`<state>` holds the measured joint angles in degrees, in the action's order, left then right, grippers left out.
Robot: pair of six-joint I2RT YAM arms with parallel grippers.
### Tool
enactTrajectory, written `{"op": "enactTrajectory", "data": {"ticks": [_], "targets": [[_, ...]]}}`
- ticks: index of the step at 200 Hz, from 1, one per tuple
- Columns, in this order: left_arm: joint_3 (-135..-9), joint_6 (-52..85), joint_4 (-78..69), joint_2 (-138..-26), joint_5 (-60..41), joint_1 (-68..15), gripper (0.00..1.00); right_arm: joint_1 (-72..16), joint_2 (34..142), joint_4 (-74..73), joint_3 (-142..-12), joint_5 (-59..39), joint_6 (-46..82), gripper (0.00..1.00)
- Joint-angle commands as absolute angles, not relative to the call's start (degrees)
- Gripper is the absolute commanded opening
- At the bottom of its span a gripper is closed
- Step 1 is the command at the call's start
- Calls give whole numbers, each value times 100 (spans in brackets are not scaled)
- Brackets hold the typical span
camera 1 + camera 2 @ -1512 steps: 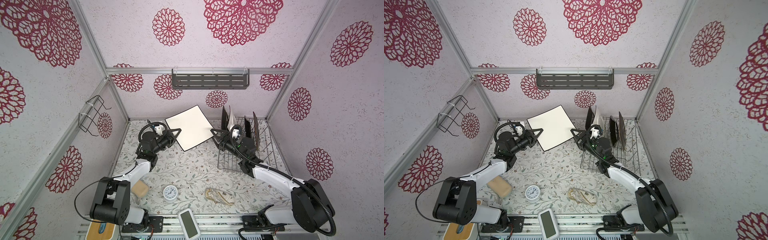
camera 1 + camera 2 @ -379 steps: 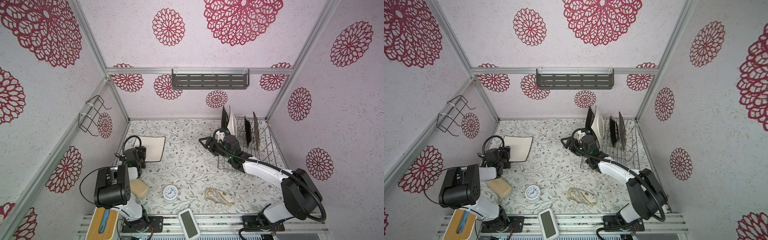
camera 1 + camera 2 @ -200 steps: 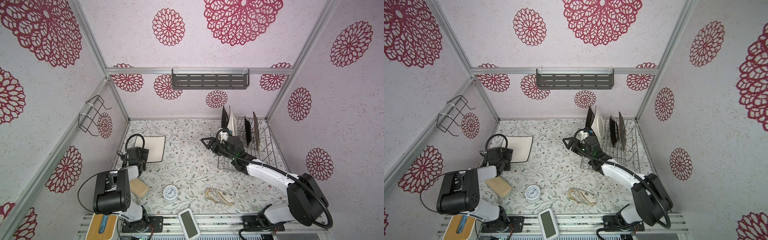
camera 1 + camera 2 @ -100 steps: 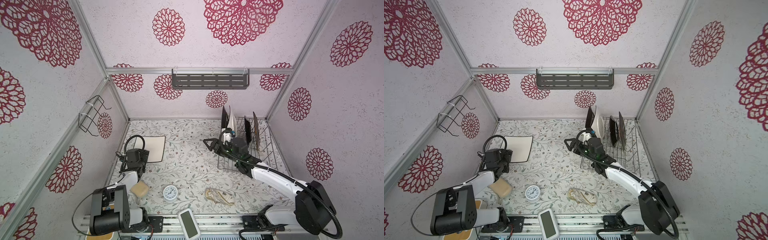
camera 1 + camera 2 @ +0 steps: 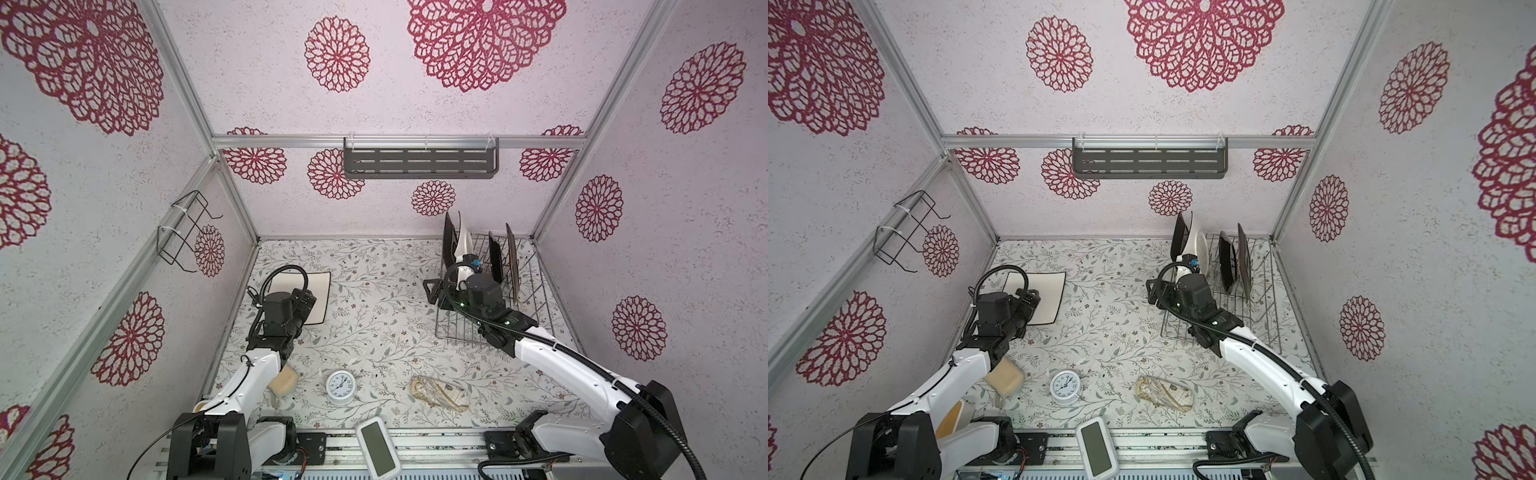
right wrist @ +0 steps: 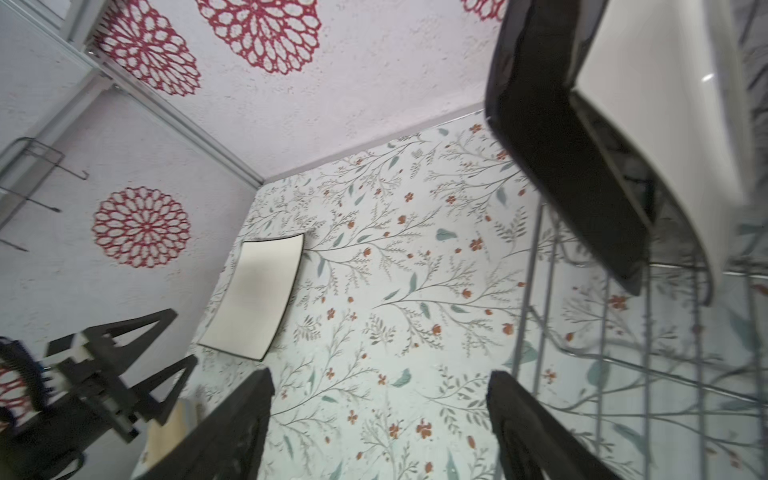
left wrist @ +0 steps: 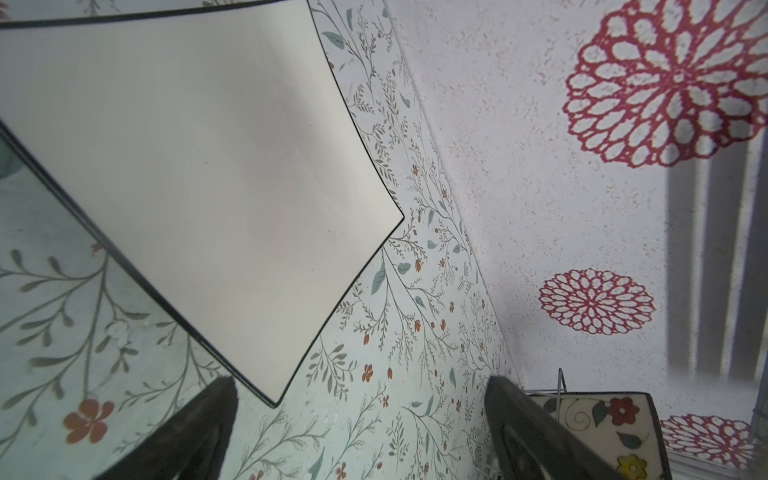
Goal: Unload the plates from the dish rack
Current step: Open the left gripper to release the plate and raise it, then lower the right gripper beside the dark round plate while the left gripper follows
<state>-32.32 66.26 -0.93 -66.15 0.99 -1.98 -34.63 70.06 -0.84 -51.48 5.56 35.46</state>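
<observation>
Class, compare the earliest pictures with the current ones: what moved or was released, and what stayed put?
The white square plate, earlier held up mid-table by the left gripper, now lies flat at the far left; the gripper has released it and stands open. Unchanged: four plates upright in the dish rack. The right gripper has moved and is open beside them.

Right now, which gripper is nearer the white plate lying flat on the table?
Left. The left gripper hovers open at the plate's near edge; the right gripper is across the table, beside the dish rack.
</observation>
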Motion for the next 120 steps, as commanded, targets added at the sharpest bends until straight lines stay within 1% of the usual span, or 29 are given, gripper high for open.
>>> {"op": "enactTrajectory", "data": {"ticks": [1, 54, 97, 120], "targets": [[-3394, 6390, -79, -6521, 57, -367, 97, -3445, 6859, 629, -5472, 1768, 2755, 84], [-3591, 6324, -534, -6768, -126, -879, 97, -3438, 7264, 1371, -5765, 3116, 2185, 83], [-3820, 6275, -824, -7171, -343, -1176, 97, -3437, 7886, 1544, -6022, 3691, 2096, 81], [-3817, 6309, -1010, -7304, -489, -1203, 97, -3437, 8136, 1510, -6141, 3947, 2092, 76]]}}
